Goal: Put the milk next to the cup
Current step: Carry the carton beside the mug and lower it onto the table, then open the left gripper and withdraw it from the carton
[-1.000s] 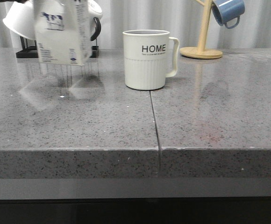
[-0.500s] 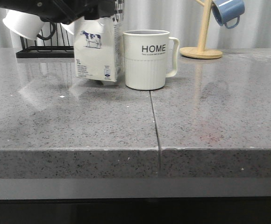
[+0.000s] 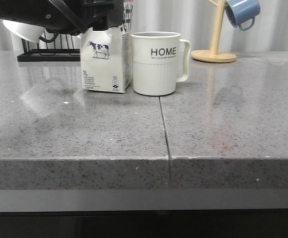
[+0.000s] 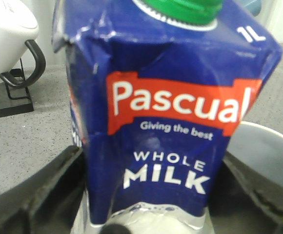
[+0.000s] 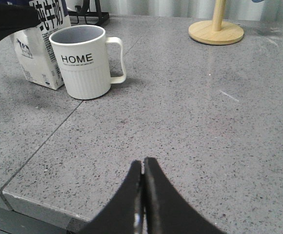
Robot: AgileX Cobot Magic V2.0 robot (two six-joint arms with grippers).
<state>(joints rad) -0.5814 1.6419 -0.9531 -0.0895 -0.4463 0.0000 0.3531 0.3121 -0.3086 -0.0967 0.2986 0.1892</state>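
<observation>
While the milk [image 3: 106,62] stands upright on the bench [image 3: 84,129], its base flat on the grey stone, the left gripper [image 3: 92,15] grips it high up, jaws clamped on the carton's 2 sides. Left wrist view shows the dark blue top close up: red "Pascual" band, "WHOLE MILK" in white, "1L" at a corner, green cap [image 4: 180,9] at the peak. Black fingers [image 4: 39,195] flank the carton on both sides.

Carton sits toward the bench's far edge, just left of the cup [image 3: 156,63]; from the front their sides look touching or nearly so (cannot tell which). Cow picture and "1L" mark face the front edge. Cup is cream-white, "HOME" lettering forward, ribbed lower half, handle toward the right edge. The carton stands left of the seam [image 3: 165,131] that runs from the cup's base to the front edge.

Right gripper [image 5: 142,204] hovers well above the bench near the front edge, well apart from the cup, jaws pressed together with nothing between.

Far edge: black rack [image 3: 47,54] with a white mug [image 3: 24,29] at left, wooden stand [image 3: 214,49] with a blue mug [image 3: 242,12] at right.
</observation>
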